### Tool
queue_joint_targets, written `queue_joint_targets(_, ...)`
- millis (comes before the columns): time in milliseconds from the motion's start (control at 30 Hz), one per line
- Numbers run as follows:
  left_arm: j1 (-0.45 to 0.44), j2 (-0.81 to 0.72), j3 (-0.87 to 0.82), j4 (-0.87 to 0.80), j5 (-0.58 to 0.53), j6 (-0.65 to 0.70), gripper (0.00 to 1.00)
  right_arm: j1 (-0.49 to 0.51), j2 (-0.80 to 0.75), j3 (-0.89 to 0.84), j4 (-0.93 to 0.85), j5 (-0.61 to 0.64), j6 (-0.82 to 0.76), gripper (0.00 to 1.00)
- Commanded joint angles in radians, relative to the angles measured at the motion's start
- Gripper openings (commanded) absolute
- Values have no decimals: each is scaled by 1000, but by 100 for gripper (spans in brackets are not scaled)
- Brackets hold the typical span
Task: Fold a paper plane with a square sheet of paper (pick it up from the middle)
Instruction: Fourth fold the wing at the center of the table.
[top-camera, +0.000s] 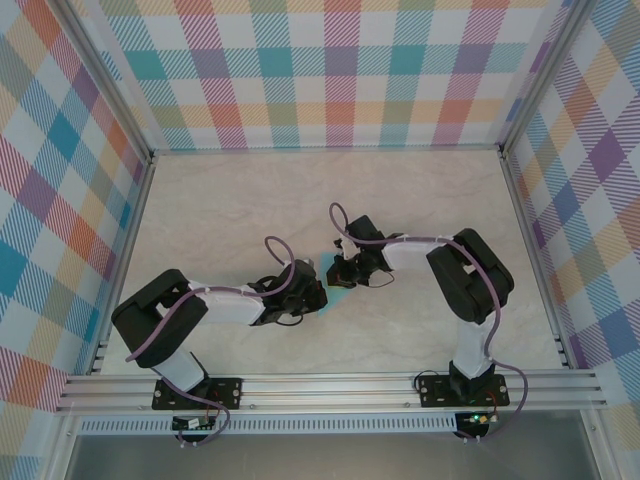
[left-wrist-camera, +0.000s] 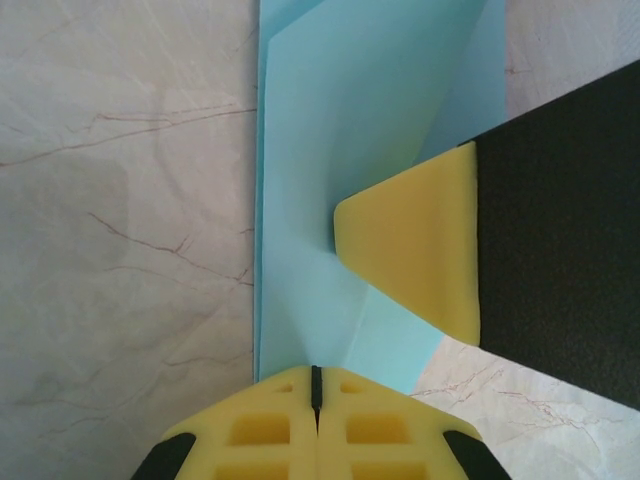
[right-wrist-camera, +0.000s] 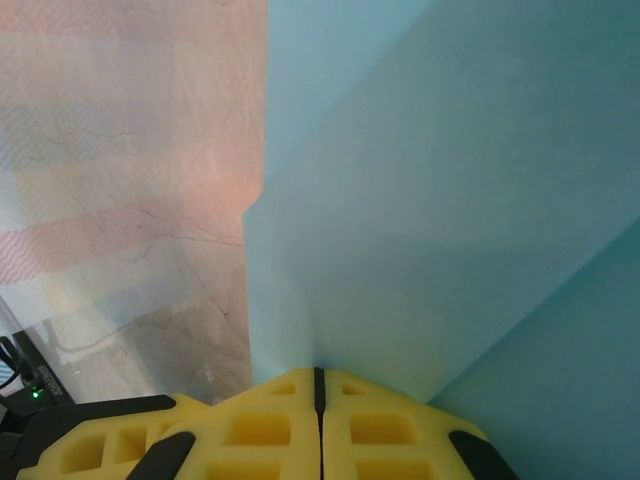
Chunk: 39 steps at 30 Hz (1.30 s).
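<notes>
The light-blue sheet of paper (top-camera: 336, 298) lies folded in several layers at the middle of the table, mostly hidden under the two wrists in the top view. My left gripper (top-camera: 320, 292) comes in from the left. In the left wrist view its yellow fingers (left-wrist-camera: 280, 430) are shut, pinching the near edge of the paper (left-wrist-camera: 330, 150) where a crease rises to them. My right gripper (top-camera: 345, 277) reaches in from the right. Its yellow fingertip (left-wrist-camera: 415, 250) rests on the paper. In the right wrist view that gripper (right-wrist-camera: 320, 378) is shut, its tips on top of the folded paper (right-wrist-camera: 450, 200).
The marble-patterned tabletop (top-camera: 220, 200) spreads around the paper. Checked walls (top-camera: 340, 70) with metal frame rails close the back and both sides. The arm bases are bolted to the aluminium rail (top-camera: 330, 385) at the near edge.
</notes>
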Motion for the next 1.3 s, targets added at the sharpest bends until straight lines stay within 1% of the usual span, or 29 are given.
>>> queue_joint_targets(0,-9,57,-14,-124,34,27,0,-43,61,18,14,75,-52,6)
queue_joint_targets(433,-9,89,-18,-125,76,49,0,-160,127,113,26,38,-77,7)
queue_joint_targets(667,-9,91,-17,-127,81,51,0,-194,165,186,-18,65,-101,7)
queue_joint_targets(1000,-10,84,-10,-130,90,53,0,-269,238,301,-63,82,-103,7)
queue_joint_targets(1167,-9,79,-7,-130,90,52,0,-288,232,367,-110,109,-119,7)
queue_joint_targets(1267,-9,69,1,-135,87,55,0,-290,178,360,-115,127,-131,8)
